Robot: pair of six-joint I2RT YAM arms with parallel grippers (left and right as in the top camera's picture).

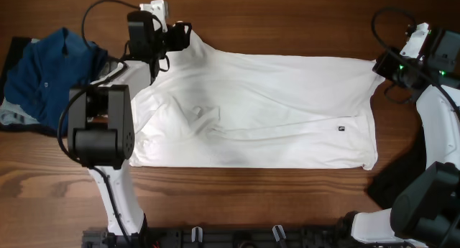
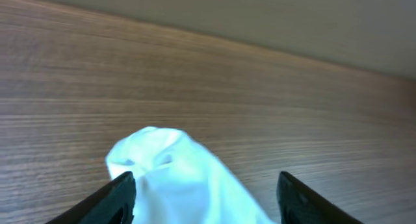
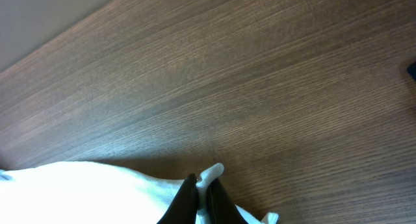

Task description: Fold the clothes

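A white garment (image 1: 266, 108) lies spread across the wooden table in the overhead view. My left gripper (image 1: 180, 34) is at its far left corner, fingers (image 2: 205, 195) open wide, with a raised bunch of white cloth (image 2: 175, 178) between them. My right gripper (image 1: 381, 67) is at the far right corner. Its fingers (image 3: 203, 195) are shut on a pinch of the white garment's edge (image 3: 97, 191).
A blue shirt (image 1: 50, 75) lies crumpled at the left end of the table. A dark item (image 1: 392, 180) sits at the right edge near the right arm's base. The table's far edge runs close behind both grippers.
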